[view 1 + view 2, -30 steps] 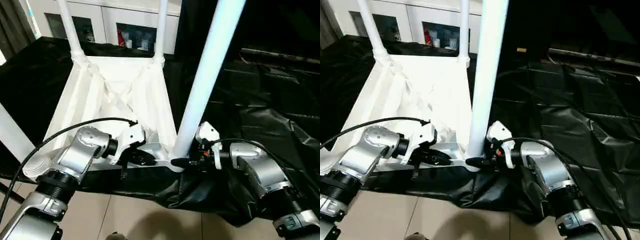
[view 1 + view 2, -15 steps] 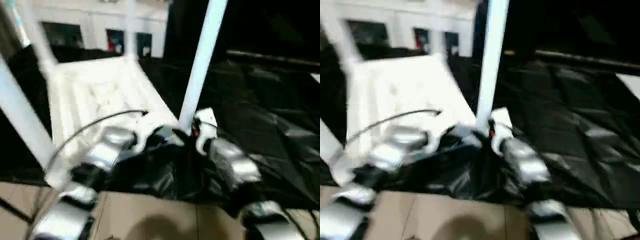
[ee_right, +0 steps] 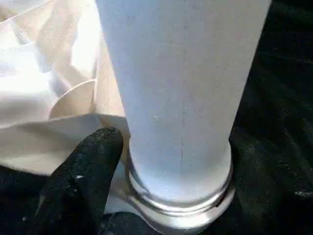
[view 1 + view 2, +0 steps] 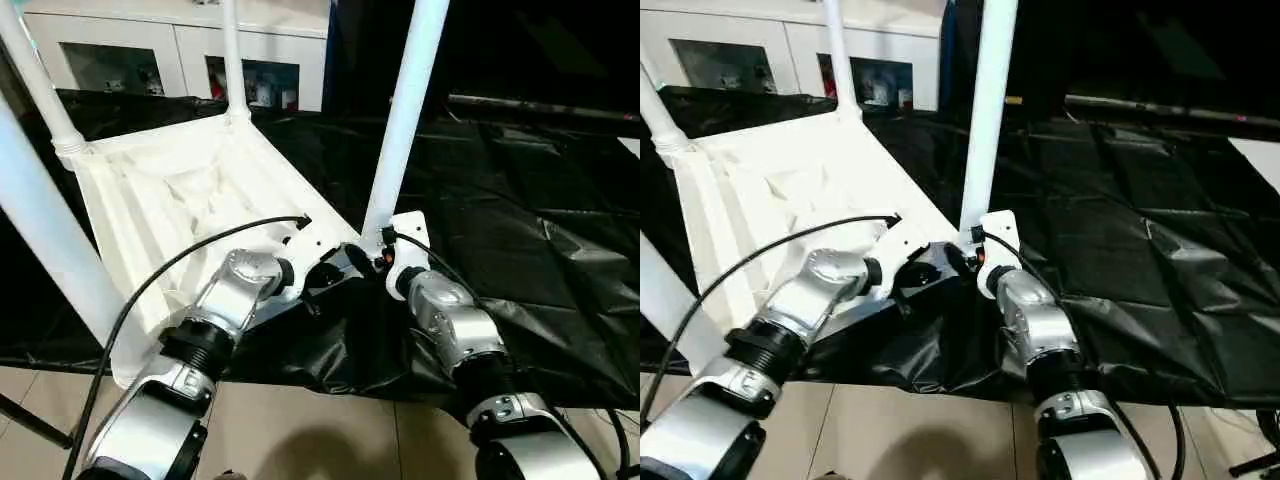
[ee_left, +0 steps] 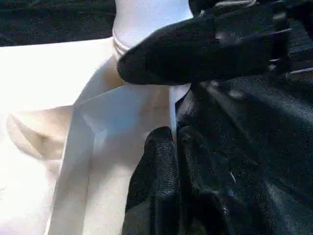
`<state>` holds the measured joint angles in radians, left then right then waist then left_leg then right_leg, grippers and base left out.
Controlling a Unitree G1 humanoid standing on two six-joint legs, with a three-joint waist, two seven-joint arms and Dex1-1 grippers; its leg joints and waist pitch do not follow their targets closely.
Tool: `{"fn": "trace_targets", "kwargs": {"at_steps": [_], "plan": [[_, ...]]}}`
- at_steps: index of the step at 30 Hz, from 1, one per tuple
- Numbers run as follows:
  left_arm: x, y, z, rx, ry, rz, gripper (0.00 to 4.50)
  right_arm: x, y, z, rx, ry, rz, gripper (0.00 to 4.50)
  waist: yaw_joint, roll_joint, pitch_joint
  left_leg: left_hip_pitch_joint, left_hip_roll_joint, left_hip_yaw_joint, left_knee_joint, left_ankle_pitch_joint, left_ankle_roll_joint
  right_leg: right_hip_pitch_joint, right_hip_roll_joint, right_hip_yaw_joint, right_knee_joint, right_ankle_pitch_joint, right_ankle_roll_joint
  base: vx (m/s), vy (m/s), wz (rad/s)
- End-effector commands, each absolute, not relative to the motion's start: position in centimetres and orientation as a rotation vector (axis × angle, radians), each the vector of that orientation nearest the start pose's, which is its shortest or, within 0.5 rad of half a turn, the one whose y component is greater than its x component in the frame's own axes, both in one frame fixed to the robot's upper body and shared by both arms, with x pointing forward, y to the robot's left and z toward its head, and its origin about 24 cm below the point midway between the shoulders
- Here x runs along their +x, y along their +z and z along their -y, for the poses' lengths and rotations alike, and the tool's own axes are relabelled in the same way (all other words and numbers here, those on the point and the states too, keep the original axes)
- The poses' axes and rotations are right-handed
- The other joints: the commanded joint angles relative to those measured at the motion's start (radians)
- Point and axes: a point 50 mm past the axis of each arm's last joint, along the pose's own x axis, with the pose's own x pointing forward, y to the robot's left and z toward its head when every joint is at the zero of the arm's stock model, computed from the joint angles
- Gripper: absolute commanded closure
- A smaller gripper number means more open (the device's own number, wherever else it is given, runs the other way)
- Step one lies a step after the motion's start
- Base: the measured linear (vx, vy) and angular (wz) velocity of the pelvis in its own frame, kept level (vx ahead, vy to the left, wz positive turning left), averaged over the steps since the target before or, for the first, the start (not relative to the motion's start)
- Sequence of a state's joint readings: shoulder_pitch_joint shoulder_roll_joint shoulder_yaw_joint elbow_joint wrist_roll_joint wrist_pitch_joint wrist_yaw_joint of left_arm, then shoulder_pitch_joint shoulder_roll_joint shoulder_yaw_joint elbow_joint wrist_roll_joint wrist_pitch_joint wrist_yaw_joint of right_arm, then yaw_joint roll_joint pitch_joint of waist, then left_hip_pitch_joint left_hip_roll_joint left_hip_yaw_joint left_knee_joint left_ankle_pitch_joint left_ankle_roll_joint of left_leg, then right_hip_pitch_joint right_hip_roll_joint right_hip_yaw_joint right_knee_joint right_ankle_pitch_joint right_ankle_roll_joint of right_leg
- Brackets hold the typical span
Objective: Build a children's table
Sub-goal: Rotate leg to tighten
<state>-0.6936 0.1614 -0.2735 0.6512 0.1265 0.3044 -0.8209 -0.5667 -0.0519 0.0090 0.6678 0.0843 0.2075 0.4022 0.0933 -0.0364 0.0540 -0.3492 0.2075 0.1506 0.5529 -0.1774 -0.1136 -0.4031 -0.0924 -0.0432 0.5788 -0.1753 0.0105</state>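
Right claw (image 4: pixel 372 252) beside leg (image 4: pixel 405 110)

The setting is looking like an indoor test room or lab rather than a lived-in home. Black plastic sheeting (image 4: pixel 520 210) is covering a table top and rising behind the work area. Beige floor tiles (image 4: pixel 300 430) are showing at the near edge of the sheeting. A white cabinet (image 4: pixel 180 50) with glass doors is standing along the far edge, holding small items too blurred to identify.
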Motion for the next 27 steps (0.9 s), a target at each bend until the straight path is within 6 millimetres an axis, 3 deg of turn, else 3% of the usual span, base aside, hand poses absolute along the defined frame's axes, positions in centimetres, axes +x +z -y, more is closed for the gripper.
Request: {"fn": "trace_targets", "kwargs": {"at_steps": [1,2,3,4,6,7,9,11,14,18,20,22,27], "plan": [[33.0,4.6,-6.9,0.396,-1.156,-0.493,4.50,33.0,3.5,8.2,0.044,0.746,-0.331,0.88,0.006,-0.001,-0.044,-0.005,0.006,0.009,-0.081,-0.379,0.019,0.037,-0.035,0.021,-0.080,-0.389,-0.134,0.000,0.000,0.00],[32.8,4.7,-7.5,0.405,-1.192,-0.489,4.50,32.7,3.7,8.9,0.016,0.813,-0.316,0.88,0.010,-0.005,-0.043,-0.007,0.006,0.008,-0.082,-0.368,0.024,0.038,-0.037,0.020,-0.079,-0.398,-0.132,0.000,0.000,0.00],[32.7,4.8,-7.9,0.412,-1.215,-0.486,4.50,32.4,3.9,9.3,-0.004,0.858,-0.309,0.88,0.017,0.003,-0.047,-0.006,0.011,0.008,-0.080,-0.343,0.033,0.039,-0.040,0.023,-0.077,-0.372,-0.138,0.000,0.000,0.00],[32.5,4.8,-8.5,0.412,-1.239,-0.496,4.50,32.1,4.0,10.0,-0.034,0.918,-0.310,0.88,0.017,-0.008,-0.050,-0.008,0.013,0.012,-0.076,-0.303,0.041,0.041,-0.039,0.023,-0.071,-0.307,-0.156,0.000,0.000,0.00],[32.0,5.0,-9.4,0.401,-1.310,-0.496,4.50,31.4,4.1,10.9,-0.075,1.002,-0.325,0.88,0.023,-0.003,-0.052,-0.005,0.014,0.015,-0.072,-0.255,0.046,0.040,-0.038,0.024,-0.060,-0.237,-0.187,0.067,-0.021,0.03],[31.6,5.1,-9.7,0.392,-1.353,-0.495,4.50,31.1,4.2,11.4,-0.091,1.039,-0.335,0.88,0.026,-0.010,-0.054,-0.008,0.013,0.018,-0.067,-0.211,0.055,0.045,-0.039,0.023,-0.053,-0.186,-0.204,0.070,-0.020,0.03],[30.9,5.3,-10.6,0.395,-1.434,-0.506,4.50,30.5,4.4,12.2,-0.121,1.109,-0.355,0.88,0.030,-0.006,-0.060,-0.006,0.010,0.021,-0.055,-0.103,0.082,0.048,-0.032,0.021,-0.032,-0.018,-0.243,0.036,-0.006,0.00],[30.6,5.2,-11.5,0.410,-1.466,-0.536,4.50,30.0,4.6,12.8,-0.140,1.174,-0.372,0.88,0.030,-0.005,-0.056,-0.009,0.009,0.024,-0.051,-0.085,0.097,0.049,-0.028,0.021,-0.024,0.039,-0.264,0.068,0.002,0.01],[30.2,5.1,-12.5,0.411,-1.497,-0.558,4.50,29.7,4.8,13.2,-0.168,1.214,-0.384,0.88,0.035,-0.001,-0.062,-0.001,0.011,0.027,-0.044,-0.064,0.103,0.051,-0.027,0.020,-0.014,0.093,-0.284,0.074,0.016,0.02],[29.9,5.1,-13.1,0.421,-1.516,-0.570,4.50,29.6,5.0,13.1,-0.178,1.232,-0.385,0.88,0.044,-0.004,-0.058,0.001,0.014,0.028,-0.049,-0.117,0.082,0.051,-0.032,0.021,-0.019,0.010,-0.276,0.000,0.000,0.00],[29.9,5.1,-13.2,0.419,-1.514,-0.567,4.50,29.4,5.0,12.8,-0.175,1.252,-0.387,0.88,0.044,-0.011,-0.055,0.001,0.015,0.028,-0.055,-0.163,0.059,0.050,-0.036,0.024,-0.028,-0.080,-0.250,0.000,0.000,0.00],[29.9,5.2,-13.3,0.418,-1.512,-0.564,4.50,29.3,5.0,12.7,-0.170,1.260,-0.389,0.88,0.045,-0.008,-0.054,0.004,0.017,0.029,-0.057,-0.186,0.046,0.046,-0.038,0.027,-0.032,-0.124,-0.235,0.000,0.000,0.00],[30.0,5.3,-13.2,0.415,-1.511,-0.559,4.50,28.9,4.7,12.1,-0.155,1.300,-0.398,1.03,0.047,-0.010,-0.058,0.002,0.016,0.033,-0.053,-0.164,0.032,0.046,-0.035,0.026,-0.025,-0.093,-0.227,0.000,0.000,0.00]]}}
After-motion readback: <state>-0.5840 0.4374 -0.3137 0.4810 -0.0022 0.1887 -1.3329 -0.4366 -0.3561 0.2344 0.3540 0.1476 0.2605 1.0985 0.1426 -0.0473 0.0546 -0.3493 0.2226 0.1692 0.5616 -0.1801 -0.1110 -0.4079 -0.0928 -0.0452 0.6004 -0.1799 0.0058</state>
